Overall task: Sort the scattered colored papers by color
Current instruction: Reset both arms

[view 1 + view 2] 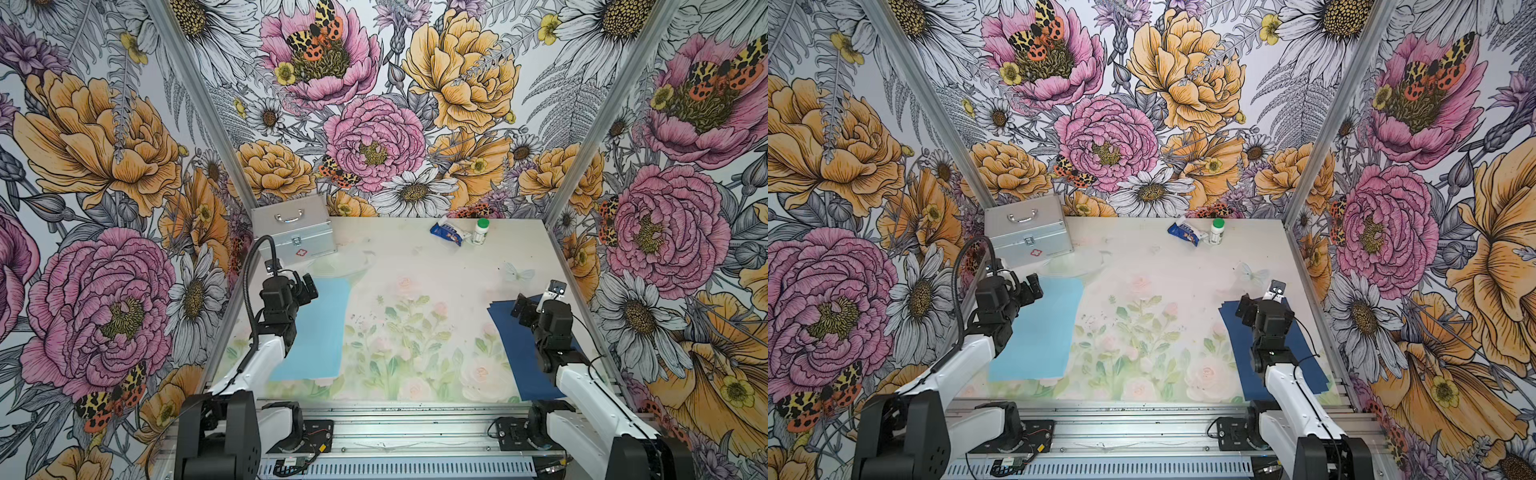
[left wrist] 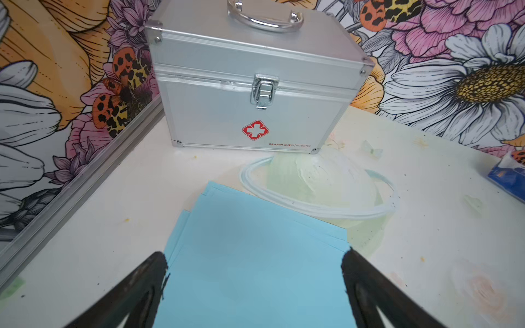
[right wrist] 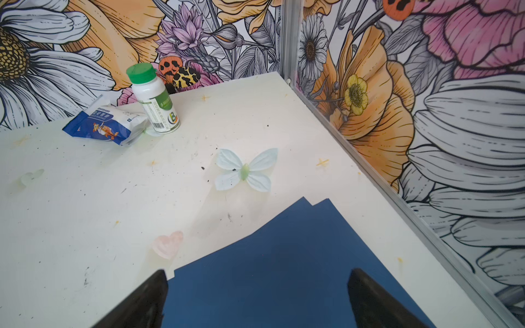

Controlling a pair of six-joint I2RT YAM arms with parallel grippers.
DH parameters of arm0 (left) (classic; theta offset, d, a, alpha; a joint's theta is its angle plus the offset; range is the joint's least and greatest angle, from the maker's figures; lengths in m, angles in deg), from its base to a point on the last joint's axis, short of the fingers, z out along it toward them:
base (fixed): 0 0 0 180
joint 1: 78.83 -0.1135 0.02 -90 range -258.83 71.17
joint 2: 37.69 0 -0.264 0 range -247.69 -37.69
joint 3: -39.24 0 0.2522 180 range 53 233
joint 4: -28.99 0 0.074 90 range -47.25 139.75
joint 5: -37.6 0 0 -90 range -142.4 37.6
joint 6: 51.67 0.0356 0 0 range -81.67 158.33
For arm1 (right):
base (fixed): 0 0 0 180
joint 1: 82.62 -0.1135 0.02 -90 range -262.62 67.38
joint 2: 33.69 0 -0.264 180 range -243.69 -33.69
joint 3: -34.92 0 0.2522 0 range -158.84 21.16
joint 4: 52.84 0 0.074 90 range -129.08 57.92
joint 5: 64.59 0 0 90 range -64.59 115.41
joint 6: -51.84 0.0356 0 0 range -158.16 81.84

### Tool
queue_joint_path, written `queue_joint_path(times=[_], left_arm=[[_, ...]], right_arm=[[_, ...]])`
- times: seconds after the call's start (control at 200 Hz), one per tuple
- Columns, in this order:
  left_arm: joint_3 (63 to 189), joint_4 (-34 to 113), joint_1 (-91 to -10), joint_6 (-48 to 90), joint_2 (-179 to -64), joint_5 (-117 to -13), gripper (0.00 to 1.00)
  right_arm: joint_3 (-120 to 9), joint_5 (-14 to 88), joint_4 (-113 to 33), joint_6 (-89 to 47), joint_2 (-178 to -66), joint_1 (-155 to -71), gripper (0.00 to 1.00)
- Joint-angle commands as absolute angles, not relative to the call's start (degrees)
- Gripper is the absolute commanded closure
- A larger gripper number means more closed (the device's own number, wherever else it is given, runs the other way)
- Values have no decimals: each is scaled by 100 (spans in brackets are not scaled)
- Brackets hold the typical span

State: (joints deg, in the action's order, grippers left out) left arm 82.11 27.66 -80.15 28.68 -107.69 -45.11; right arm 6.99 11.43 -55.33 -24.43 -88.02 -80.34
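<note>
A stack of light sky blue papers [image 1: 316, 332] [image 1: 1042, 332] lies flat on the left of the table, its sheets slightly offset at the far corners [image 2: 255, 269]. On the right, a stack of dark navy papers [image 1: 515, 349] [image 1: 1237, 340] [image 3: 270, 284] also lies flat, fanned a little at its far end. My left gripper [image 1: 308, 288] [image 1: 1034, 286] [image 2: 254, 255] hovers open over the far part of the light blue stack, holding nothing. Above the navy stack's far part my right gripper [image 1: 521, 309] [image 1: 1245, 309] [image 3: 258, 272] hangs open and empty.
A silver first-aid case [image 1: 295, 232] [image 2: 255, 99] stands shut at the back left, just beyond the light blue stack. A blue-and-white packet [image 1: 446, 233] [image 3: 105, 126] and a green-capped white bottle [image 1: 481, 231] [image 3: 154, 99] sit at the back right. Flowered walls close in on three sides.
</note>
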Motion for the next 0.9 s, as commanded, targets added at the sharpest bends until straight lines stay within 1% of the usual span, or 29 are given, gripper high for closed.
queue_joint_path(times=[0.0,0.06,0.1,0.215,0.33,0.43,0.47,0.525,0.575,0.651,0.821,0.896], left_arm=[[7951,851,-7905,3327,-11039,-4520,2],[7800,217,-7907,3347,-11118,-4606,2],[7795,102,-7917,3430,-11186,-4710,2],[8382,1431,-7921,3681,-11279,-4987,2],[8216,1063,-7933,3807,-11264,-4988,1],[8266,1490,-8033,3830,-11390,-5162,2],[8128,1341,-8032,3842,-11457,-5099,2],[7764,651,-8001,3814,-11572,-4892,2],[7496,8,-7963,3769,-11576,-4597,1],[7263,-566,-7972,3756,-11732,-4539,2],[6850,-2426,-7868,3830,-12729,-4389,2],[6944,-1857,-7837,3865,-12514,-4396,2]], right_arm=[[967,855,-7341,-2734,-9266,-8022,1],[1036,1078,-7905,-2753,-9534,-8024,1],[1090,1188,-8355,-2724,-9732,-8032,1],[996,1424,-9109,-2905,-10394,-8036,1],[939,1573,-9835,-3118,-11026,-8063,1],[943,1645,-10426,-3161,-11732,-8084,1],[995,1611,-10840,-3160,-12039,-8085,1],[991,1571,-11195,-3177,-12295,-8093,1],[1006,1663,-11033,-3179,-12189,-8098,0],[908,1800,-10945,-3249,-12229,-8103,0],[508,2009,-10030,-3300,-12117,-8096,0],[332,2004,-9752,-3294,-12133,-8095,0]])
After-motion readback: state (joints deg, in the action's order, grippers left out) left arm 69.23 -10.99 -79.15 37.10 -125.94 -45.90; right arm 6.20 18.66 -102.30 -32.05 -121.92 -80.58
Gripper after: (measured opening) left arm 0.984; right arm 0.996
